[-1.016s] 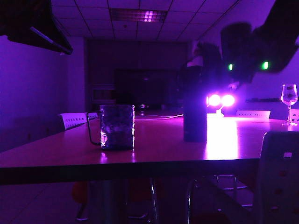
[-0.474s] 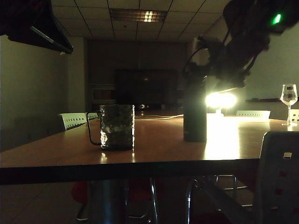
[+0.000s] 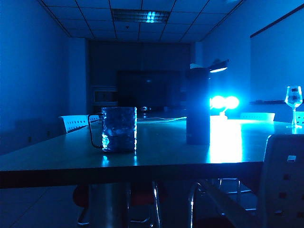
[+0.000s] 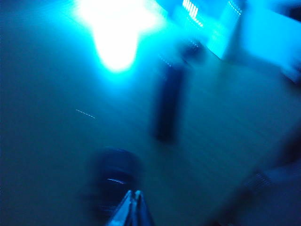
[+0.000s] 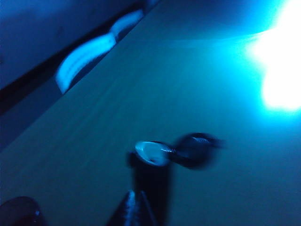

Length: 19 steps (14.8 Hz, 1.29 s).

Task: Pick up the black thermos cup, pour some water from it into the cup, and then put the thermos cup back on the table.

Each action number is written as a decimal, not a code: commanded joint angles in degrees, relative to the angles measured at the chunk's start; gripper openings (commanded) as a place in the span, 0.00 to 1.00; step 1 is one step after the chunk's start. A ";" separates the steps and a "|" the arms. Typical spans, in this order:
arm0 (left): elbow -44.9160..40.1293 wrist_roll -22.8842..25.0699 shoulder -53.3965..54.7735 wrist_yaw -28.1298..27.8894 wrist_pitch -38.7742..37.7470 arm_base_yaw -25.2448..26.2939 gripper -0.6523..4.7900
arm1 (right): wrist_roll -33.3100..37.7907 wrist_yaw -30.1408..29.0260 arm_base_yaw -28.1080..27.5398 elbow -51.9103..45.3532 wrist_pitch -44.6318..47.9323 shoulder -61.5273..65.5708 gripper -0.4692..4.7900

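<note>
The black thermos cup (image 3: 198, 107) stands upright on the table (image 3: 161, 156), right of centre, with its flip lid (image 3: 218, 66) open. The cup (image 3: 118, 128), a clear dimpled mug, sits to its left with its handle pointing left. Neither arm shows in the exterior view. In the blurred left wrist view my left gripper (image 4: 134, 194) is shut and empty, high above the cup (image 4: 115, 174), with the thermos cup (image 4: 167, 108) beyond. My right gripper (image 5: 135, 194) is shut and empty, hovering above the thermos cup's open mouth (image 5: 151, 153), apart from it.
A bright lamp (image 3: 224, 102) glares on the table behind the thermos cup. A stemmed wine glass (image 3: 294, 97) stands at the far right. White chair backs (image 3: 76, 122) line the far edge, and another chair (image 3: 285, 180) stands in the right foreground. The room is dim and blue.
Both arms, which hung at the top of the exterior view, have risen out of it. The light went from purple to yellow to blue. Thermos cup and cup have stayed put.
</note>
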 commanded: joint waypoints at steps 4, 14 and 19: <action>-14.38 1.11 -21.70 -12.48 -2.05 0.04 0.11 | 0.31 4.44 0.11 -35.71 23.47 -27.12 0.08; -35.56 -1.62 -23.93 -9.51 14.71 0.04 0.11 | 2.16 6.58 0.11 -50.10 14.32 -29.57 0.08; -36.22 -1.49 -24.74 -10.75 16.50 2.10 0.11 | 2.16 6.58 0.11 -50.10 13.49 -29.57 0.08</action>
